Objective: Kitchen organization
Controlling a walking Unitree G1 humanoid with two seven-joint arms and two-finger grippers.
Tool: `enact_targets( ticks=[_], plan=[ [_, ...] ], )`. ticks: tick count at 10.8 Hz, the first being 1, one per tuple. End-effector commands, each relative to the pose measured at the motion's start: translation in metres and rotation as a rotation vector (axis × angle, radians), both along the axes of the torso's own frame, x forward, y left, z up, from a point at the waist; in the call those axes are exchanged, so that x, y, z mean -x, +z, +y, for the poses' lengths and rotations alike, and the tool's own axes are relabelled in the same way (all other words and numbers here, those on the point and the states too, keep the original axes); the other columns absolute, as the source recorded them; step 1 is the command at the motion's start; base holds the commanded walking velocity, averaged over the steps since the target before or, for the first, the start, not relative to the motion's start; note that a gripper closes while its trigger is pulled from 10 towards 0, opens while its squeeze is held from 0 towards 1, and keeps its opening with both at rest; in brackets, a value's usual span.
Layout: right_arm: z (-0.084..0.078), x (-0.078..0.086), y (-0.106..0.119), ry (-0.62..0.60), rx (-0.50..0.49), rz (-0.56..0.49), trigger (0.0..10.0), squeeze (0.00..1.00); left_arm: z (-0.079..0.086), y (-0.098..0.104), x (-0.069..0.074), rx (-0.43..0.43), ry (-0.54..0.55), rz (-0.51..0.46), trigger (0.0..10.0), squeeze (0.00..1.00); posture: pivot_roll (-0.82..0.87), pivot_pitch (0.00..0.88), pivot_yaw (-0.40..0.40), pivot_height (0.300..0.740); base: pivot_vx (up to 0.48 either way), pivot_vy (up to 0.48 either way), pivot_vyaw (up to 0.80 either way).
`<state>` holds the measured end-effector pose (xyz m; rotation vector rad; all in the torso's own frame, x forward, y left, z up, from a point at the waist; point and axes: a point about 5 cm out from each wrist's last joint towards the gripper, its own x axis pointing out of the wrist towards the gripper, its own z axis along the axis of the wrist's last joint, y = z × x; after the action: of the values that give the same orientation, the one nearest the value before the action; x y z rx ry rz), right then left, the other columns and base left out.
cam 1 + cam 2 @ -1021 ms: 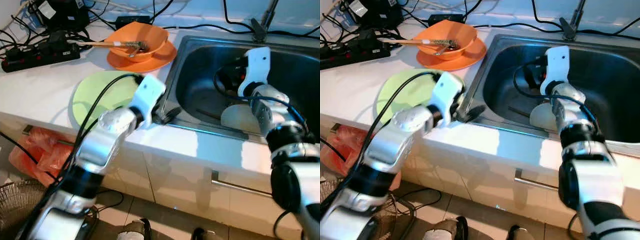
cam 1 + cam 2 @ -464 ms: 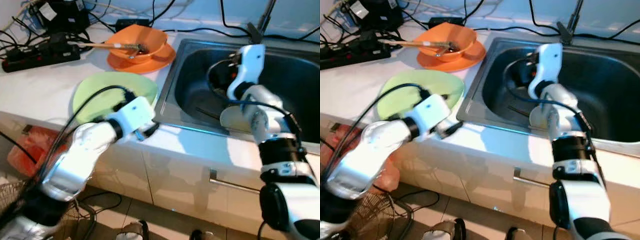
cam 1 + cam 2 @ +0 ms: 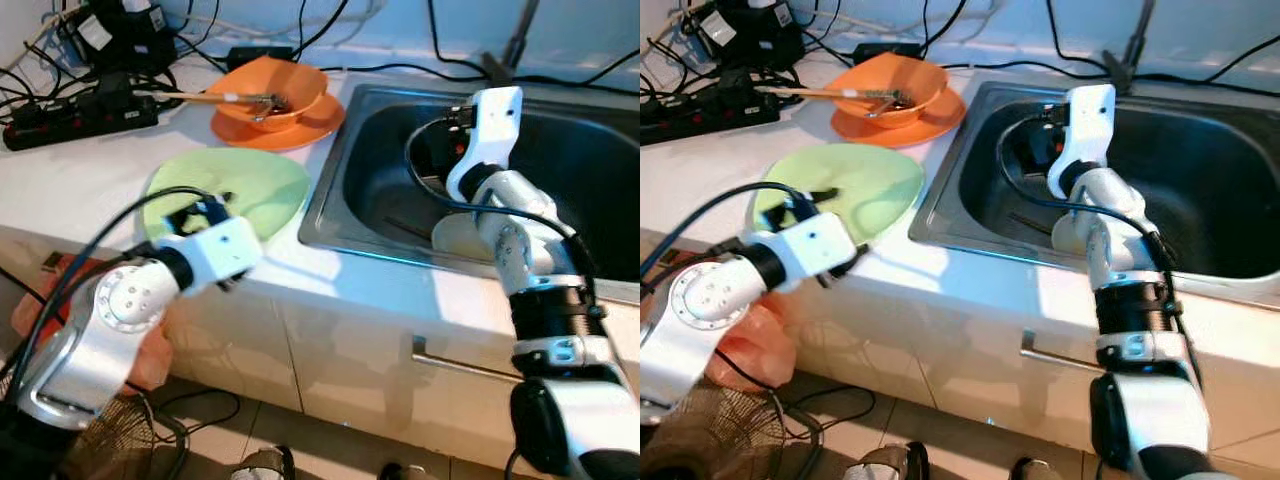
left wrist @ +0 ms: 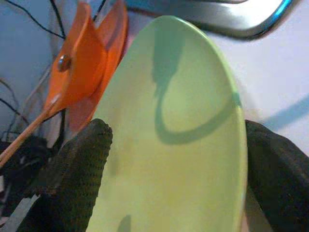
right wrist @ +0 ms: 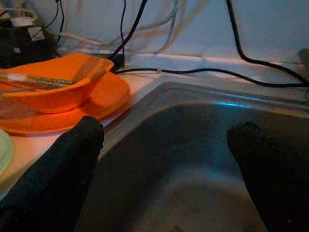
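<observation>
Left jaws [image 4: 169,179]: spread wide, holding nothing — the two black fingers [image 4: 79,169] stand one on each side of the green plate's near edge in the wrist view, and from the head views the gripper sits at the front edge of the table [image 3: 70,185], right at the plate's near rim.

Green plate [image 3: 240,190]: lies flat on the white table, between the left arm and the sink, front and centre for the left side. Whether the fingers already touch its rim — can't tell from here.

Direction from jaws: the plate runs straight ahead of the left jaws, its far rim pointing toward the sink; the opening looks lined up across the rim, so my read is that a grasp needs a slide forward onto the edge and a close.

Orange bowl [image 3: 275,88]: sits on an orange plate [image 3: 300,122] further back on the table, just beyond the green plate, with chopsticks [image 3: 195,95] resting across it.

Sink [image 3: 335,180]: steel basin to the right of the plates, a white dish [image 3: 460,238] lying in its bottom.

Right jaws [image 5: 164,159]: also wide open and empty, hanging over the sink's left part, looking across the basin toward the orange dishes.

Nearer arm: the left, clearly — the right one is well apart from the green plate, with the sink rim between them.
</observation>
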<state>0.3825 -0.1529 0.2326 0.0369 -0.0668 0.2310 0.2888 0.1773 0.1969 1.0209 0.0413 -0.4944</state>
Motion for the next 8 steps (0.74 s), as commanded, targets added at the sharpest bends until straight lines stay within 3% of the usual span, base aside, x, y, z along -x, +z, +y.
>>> enact_targets(
  ticks=[1, 2, 3, 4, 8],
  plan=[
    [-0.002, 0.002, 0.003, -0.062, -0.004, -0.023, 10.0, 0.00, 0.017, -0.020, -0.004, -0.056, 0.082, 0.066, 10.0, 0.00, 0.16, 0.094, 0.053, 0.740, 0.000, 0.000, 0.00],
    [-0.003, 0.002, 0.007, -0.084, 0.031, -0.058, 10.0, 0.00, 0.020, -0.024, -0.009, -0.056, 0.085, 0.075, 10.0, 0.00, 0.16, 0.095, 0.054, 0.740, 0.000, 0.000, 0.00],
    [-0.004, 0.002, 0.010, -0.084, 0.039, -0.077, 10.0, 0.00, 0.022, -0.025, -0.014, -0.065, 0.081, 0.077, 9.1, 0.00, 0.15, 0.096, 0.053, 0.740, 0.000, 0.000, 0.00],
    [-0.005, 0.003, 0.010, -0.034, -0.039, -0.034, 10.0, 0.00, 0.026, -0.025, -0.020, -0.079, 0.079, 0.083, 0.0, 0.00, 0.15, 0.096, 0.055, 0.740, 0.000, 0.000, 0.00],
    [-0.008, 0.006, 0.006, -0.008, -0.097, 0.007, 10.0, 0.00, 0.026, -0.026, -0.027, -0.067, 0.051, 0.096, 0.0, 0.00, 0.14, 0.101, 0.062, 0.740, 0.000, 0.000, 0.00]
  ],
)
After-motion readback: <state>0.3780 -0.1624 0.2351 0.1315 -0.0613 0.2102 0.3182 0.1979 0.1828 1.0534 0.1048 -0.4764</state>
